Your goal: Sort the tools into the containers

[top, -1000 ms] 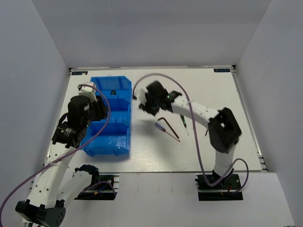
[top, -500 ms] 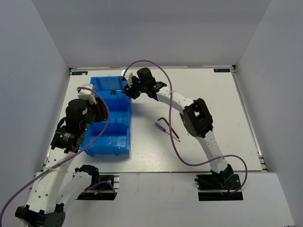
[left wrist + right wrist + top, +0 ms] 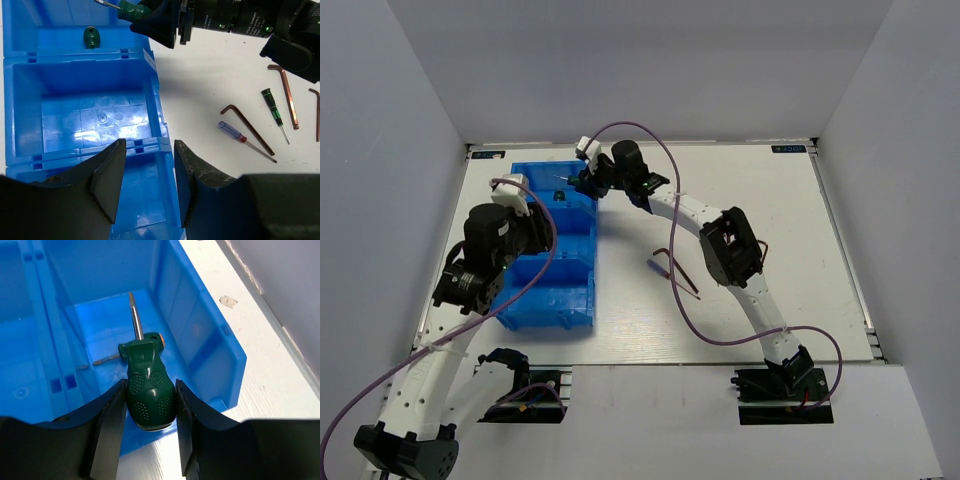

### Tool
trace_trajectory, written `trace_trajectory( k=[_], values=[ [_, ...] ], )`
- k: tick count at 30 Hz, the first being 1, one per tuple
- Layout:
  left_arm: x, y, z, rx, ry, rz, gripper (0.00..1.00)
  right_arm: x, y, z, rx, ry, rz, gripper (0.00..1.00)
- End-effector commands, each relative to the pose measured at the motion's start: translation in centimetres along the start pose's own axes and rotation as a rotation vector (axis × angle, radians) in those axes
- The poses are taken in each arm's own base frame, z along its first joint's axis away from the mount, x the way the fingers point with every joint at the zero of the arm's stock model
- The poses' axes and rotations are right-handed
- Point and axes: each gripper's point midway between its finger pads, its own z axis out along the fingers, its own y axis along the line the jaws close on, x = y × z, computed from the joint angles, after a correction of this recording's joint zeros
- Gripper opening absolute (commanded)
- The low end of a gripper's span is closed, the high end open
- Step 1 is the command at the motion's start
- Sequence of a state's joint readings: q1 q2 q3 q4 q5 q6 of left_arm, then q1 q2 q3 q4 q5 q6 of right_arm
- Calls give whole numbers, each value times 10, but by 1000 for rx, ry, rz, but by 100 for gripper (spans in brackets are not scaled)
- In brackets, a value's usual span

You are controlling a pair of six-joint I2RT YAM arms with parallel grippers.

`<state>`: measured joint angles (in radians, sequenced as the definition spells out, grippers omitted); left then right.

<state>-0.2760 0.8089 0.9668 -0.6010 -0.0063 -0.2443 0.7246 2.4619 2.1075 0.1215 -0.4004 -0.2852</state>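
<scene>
One stubby screwdriver (image 3: 148,387) pinched by right fingers (image 3: 107,440), second screwdriver (image 3: 90,37) in far bin (image 3: 45,20); left fingers (image 3: 107,180) spread.

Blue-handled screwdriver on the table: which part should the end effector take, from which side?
Probably best to grip the blue-handled screwdriver by its handle, from straight above, closing across it. It lies flat on the table, the handle is its thickest part, and a hex key lies close beside the thin shaft.

No legible text; blue stickers (image 3: 787,149) at table (image 3: 770,310) far corners too small to read.
</scene>
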Motion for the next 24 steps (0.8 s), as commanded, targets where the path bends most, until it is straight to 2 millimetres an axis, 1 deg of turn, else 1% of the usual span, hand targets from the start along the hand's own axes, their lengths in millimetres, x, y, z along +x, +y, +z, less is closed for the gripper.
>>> trace_trajectory(
  k=[1, 2, 4, 5, 6, 7, 8, 9, 10, 11, 12, 13, 14, 15, 16, 17, 18, 19, 20, 21, 22, 23, 24],
  values=[
    [-10, -6, 0, 34, -26, 0, 54, -47, 0, 3, -23, -145, -12, 0],
    [-10, -6, 0, 34, -26, 0, 54, -45, 3, 6, -39, -146, -6, 12],
    [-13, -16, -1, 86, -36, 12, 58, -42, 6, 7, -59, -142, 21, 53],
    [-13, -20, 2, 113, -31, 24, 64, -40, 6, 8, -52, -140, 43, 72],
    [-10, -46, 3, 266, -29, 57, 69, -38, 2, 7, -38, -137, 42, 76],
    [-10, -46, 3, 267, -29, 58, 69, -38, 2, 7, -38, -137, 42, 76],
    [-10, -59, 4, 338, -19, 62, 69, -42, -1, 5, -27, -143, 38, 76],
    [-8, -63, 6, 367, -8, 71, 69, -43, -5, 4, -12, -150, 39, 76],
    [-2, -69, 8, 407, 18, 70, 66, -50, -11, -1, 14, -156, 43, 73],
    [2, -71, 16, 419, 43, 66, 59, -52, -15, -4, 25, -159, 49, 70],
    [4, -73, 20, 432, 55, 64, 48, -64, -27, -12, 83, -176, 44, 64],
    [0, -78, 21, 459, 54, 66, 16, -61, -33, -22, 113, -162, 63, 41],
    [5, -79, 26, 465, 79, 51, 3, -64, -41, -30, 148, -163, 81, 21],
    [7, -83, 34, 479, 98, 51, 0, -82, -62, -50, 266, -166, 93, 2],
    [7, -87, 37, 493, 119, 29, 0, -70, -69, -69, 318, -69, 131, 0],
    [14, -88, 43, 494, 150, 17, 0, -78, -81, -89, 378, -35, 148, 0],
    [19, -95, 46, 515, 179, 9, 0, -66, -94, -106, 470, 48, 170, 0],
    [36, -98, 60, 512, 257, -32, 0, -33, -92, -139, 459, 252, 230, 0],
    [42, -101, 67, 511, 290, -53, 0, -19, -89, -153, 453, 331, 253, 0],
    [54, -104, 74, 508, 339, -72, 0, -2, -90, -172, 489, 417, 279, 0],
    [66, -118, 77, 532, 386, -71, 0, 56, -74, -214, 463, 649, 376, 0],
    [86, -121, 90, 493, 472, -109, 0, 54, -67, -233, 452, 682, 401, 4],
    [92, -125, 97, 456, 494, -115, 0, 65, -49, -248, 396, 737, 458, 26]
  ],
)
